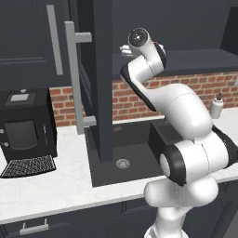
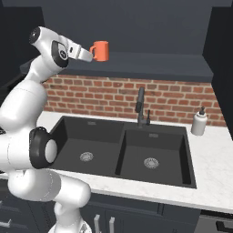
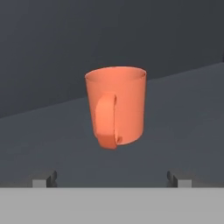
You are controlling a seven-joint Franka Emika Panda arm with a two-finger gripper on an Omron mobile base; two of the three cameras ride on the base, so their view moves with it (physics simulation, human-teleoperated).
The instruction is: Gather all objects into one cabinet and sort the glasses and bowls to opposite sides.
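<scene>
The bright orange mug (image 3: 116,105) stands upright on the dark floor of the open upper cabinet (image 2: 159,63), its handle turned toward the hand. In the right base view the orange mug (image 2: 100,51) sits a little left of the cabinet's middle. My gripper (image 2: 90,55) is raised to cabinet height just left of it. In the hand view the gripper (image 3: 111,180) is open, its fingertips (image 3: 43,180) spread wider than the mug and a little short of it. Nothing is held.
The open cabinet door (image 1: 100,93) with its long grey handle (image 1: 74,79) hangs left of the arm. Below lie a black double sink (image 2: 123,150) with a faucet (image 2: 141,109), a soap dispenser (image 2: 199,122) and a coffee machine (image 1: 25,132).
</scene>
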